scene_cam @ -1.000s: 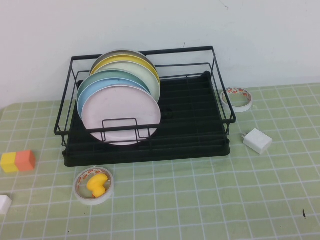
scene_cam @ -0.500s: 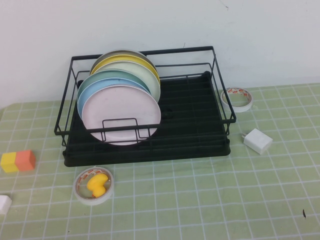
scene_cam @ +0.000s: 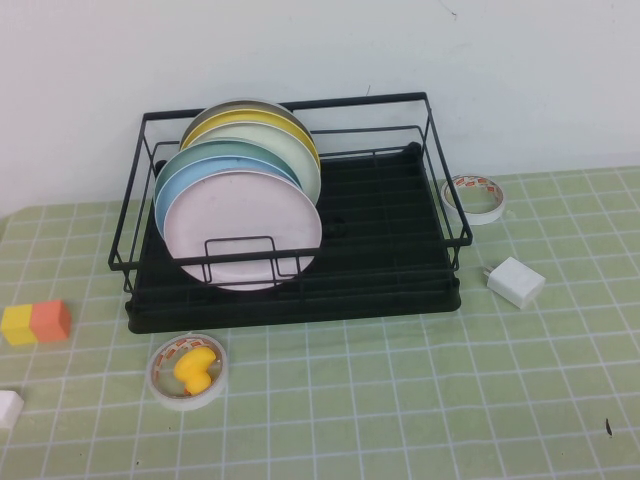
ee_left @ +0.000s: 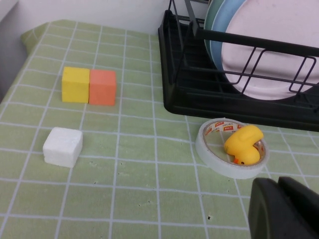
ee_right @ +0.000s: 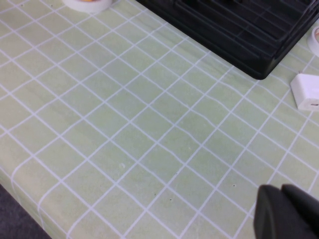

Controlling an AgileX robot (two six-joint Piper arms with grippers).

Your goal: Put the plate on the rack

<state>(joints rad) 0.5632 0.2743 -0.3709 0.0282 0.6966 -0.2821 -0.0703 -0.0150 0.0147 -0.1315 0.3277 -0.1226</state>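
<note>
The pale pink plate (scene_cam: pixel 243 230) stands upright at the front of a row of plates in the left part of the black wire rack (scene_cam: pixel 380 240). It also shows in the left wrist view (ee_left: pixel 269 55), behind the rack's front wires (ee_left: pixel 239 92). A light blue plate (scene_cam: pixel 185 185), pale green plates and a yellow plate (scene_cam: pixel 245 122) stand behind it. My left gripper (ee_left: pixel 285 209) is shut and empty, above the mat near the tape roll. My right gripper (ee_right: pixel 288 211) is shut and empty above bare mat, short of the rack's front right corner (ee_right: pixel 259 69). Neither arm shows in the high view.
A tape roll (scene_cam: pixel 187 372) with a yellow duck (scene_cam: pixel 195 368) inside lies before the rack. A yellow and orange block pair (scene_cam: pixel 36 322) and a white block (scene_cam: pixel 8 408) lie at left. A second tape roll (scene_cam: pixel 473 197) and a white charger (scene_cam: pixel 515 281) lie at right.
</note>
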